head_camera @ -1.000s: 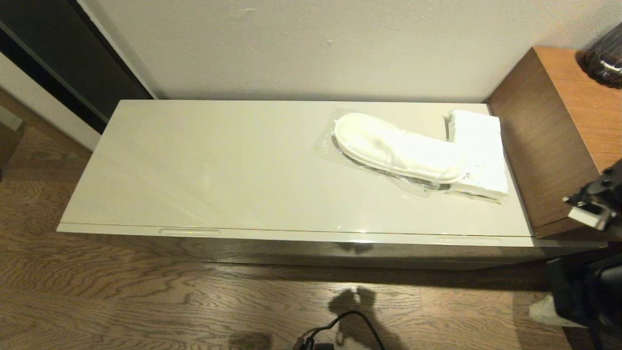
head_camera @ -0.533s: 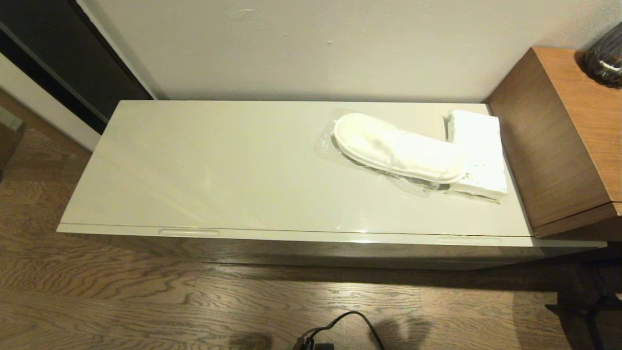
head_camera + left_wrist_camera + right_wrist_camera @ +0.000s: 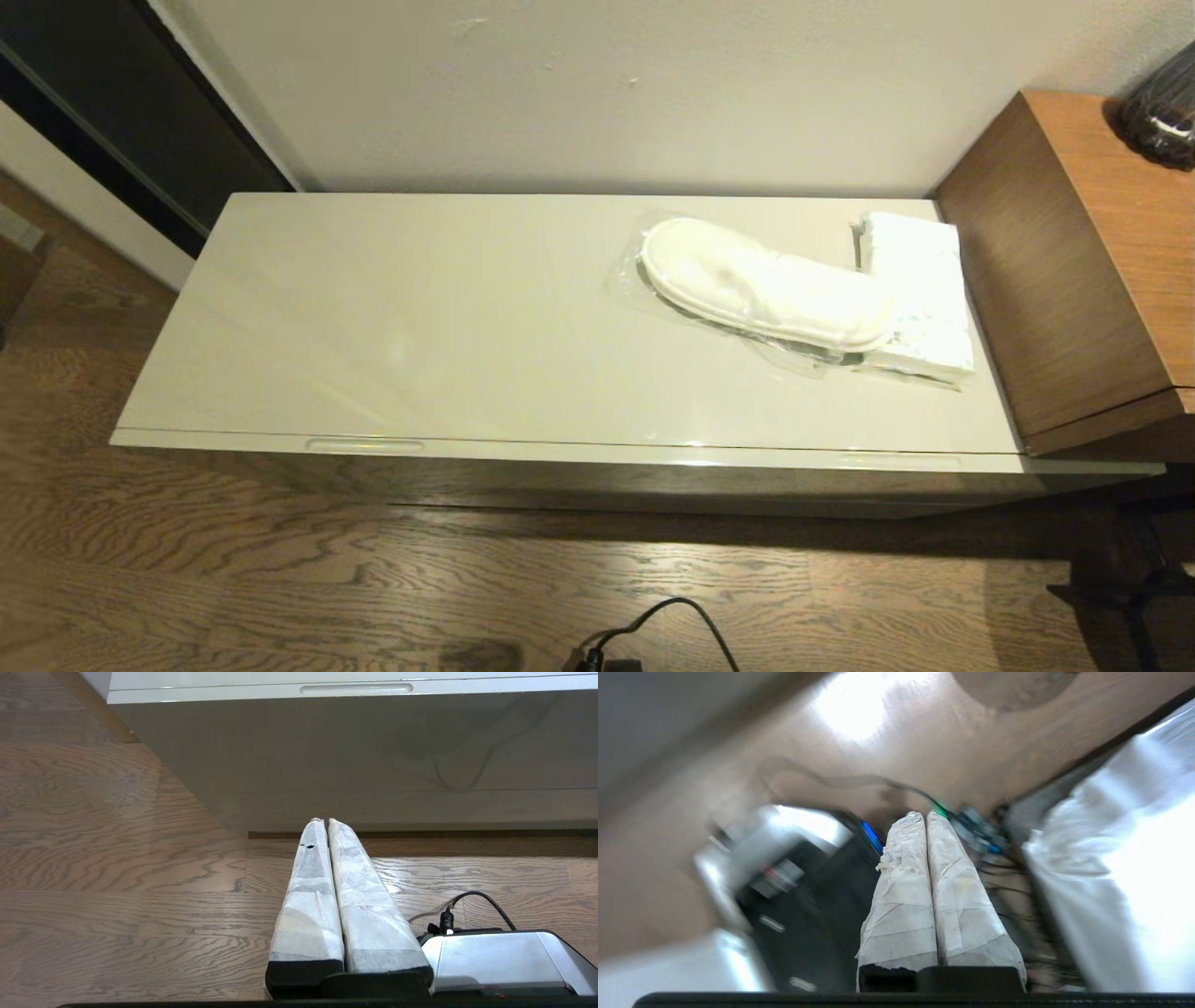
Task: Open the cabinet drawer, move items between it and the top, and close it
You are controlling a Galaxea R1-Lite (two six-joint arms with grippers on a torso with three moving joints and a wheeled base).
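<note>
Drawer (image 3: 597,452) shut flush under the top (image 3: 420,317) in the head view, its two recessed slots showing along the front edge. On the right part of the top lies the slipper (image 3: 766,289) in its clear wrap, its toe end touching and partly over the tissue pack (image 3: 920,289), which sits close against the brown unit (image 3: 1074,271). A dark glass thing (image 3: 1158,103) stands on that unit. No arm shows here now; a second ago the right hand was at the right edge of this view, just beside the unit, and half a second ago it was already gone. A cable (image 3: 653,625) lies on the floor (image 3: 233,579) in front.

Left wrist view: the left hand (image 3: 322,820) hangs low before the cabinet, its wrapped fingers (image 3: 308,891) pressed together and holding nothing, tips pointing at the cabinet's dark front below the drawer. One slot (image 3: 356,689) of the drawer front is seen above it, well apart from the tips. A grey box with a cable sits on the floor just beside the hand.

Right wrist view: the right hand (image 3: 922,813) also has its fingers (image 3: 906,896) pressed together with nothing between them. The scene behind is smeared, dark gear and wires only; neither cabinet nor items can be made out, so the arm seems to be swinging away and up.

With both items on the top, the drawer closed and the right arm pulled back, the work looks finished or nearly so, the arms going to rest.
</note>
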